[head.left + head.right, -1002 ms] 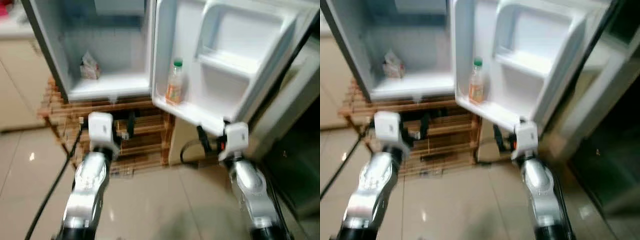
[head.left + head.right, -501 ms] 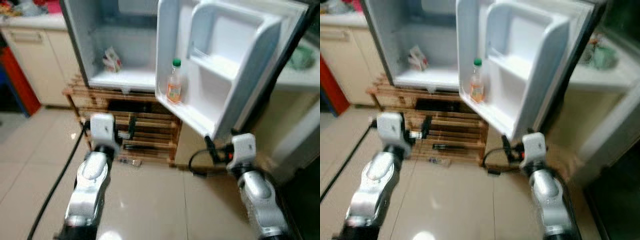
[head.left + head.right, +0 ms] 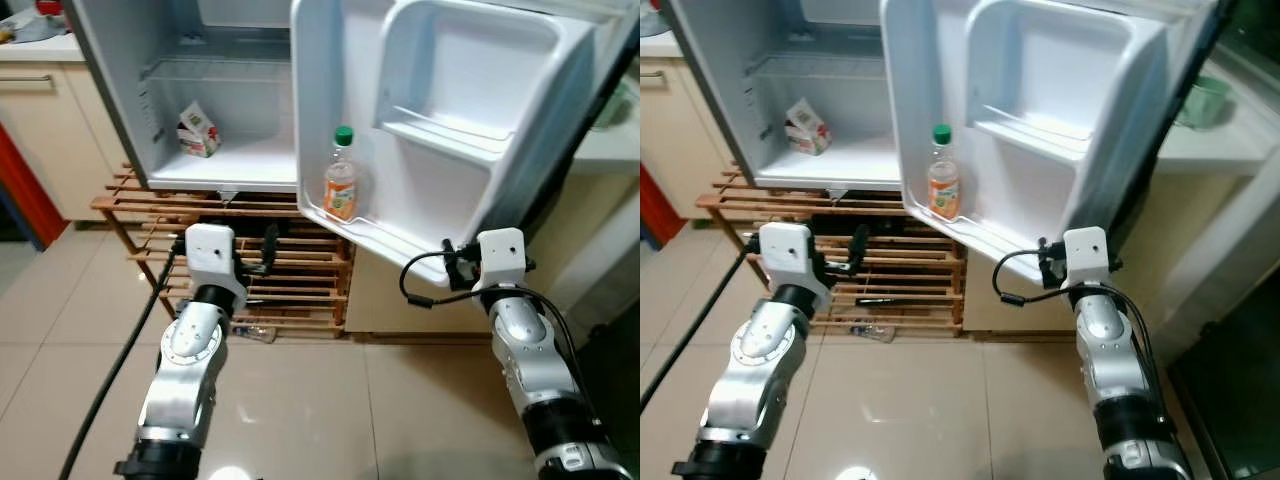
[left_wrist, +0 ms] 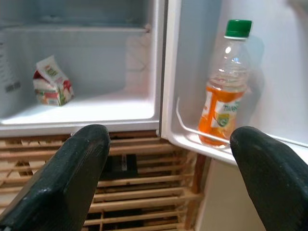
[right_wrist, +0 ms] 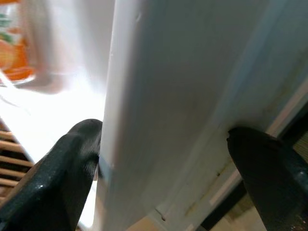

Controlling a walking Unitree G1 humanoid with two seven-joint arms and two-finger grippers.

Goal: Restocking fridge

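The fridge door [image 3: 440, 120] is swung wide at upper right, its lower edge straddled by the spread right gripper [image 5: 163, 159]. An orange bottle [image 3: 340, 187] is stood in its lowest shelf. The left gripper [image 4: 168, 178] is held spread, empty, lower left.

Glossy white plastic fridge door [image 3: 470, 120], slatted wooden rack [image 3: 290, 270], glossy floor tiles [image 3: 300, 410].

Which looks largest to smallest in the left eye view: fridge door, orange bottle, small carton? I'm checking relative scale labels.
1. fridge door, by far.
2. orange bottle.
3. small carton, though it sits farther back inside the fridge, so its rank against the bottle is unsure.
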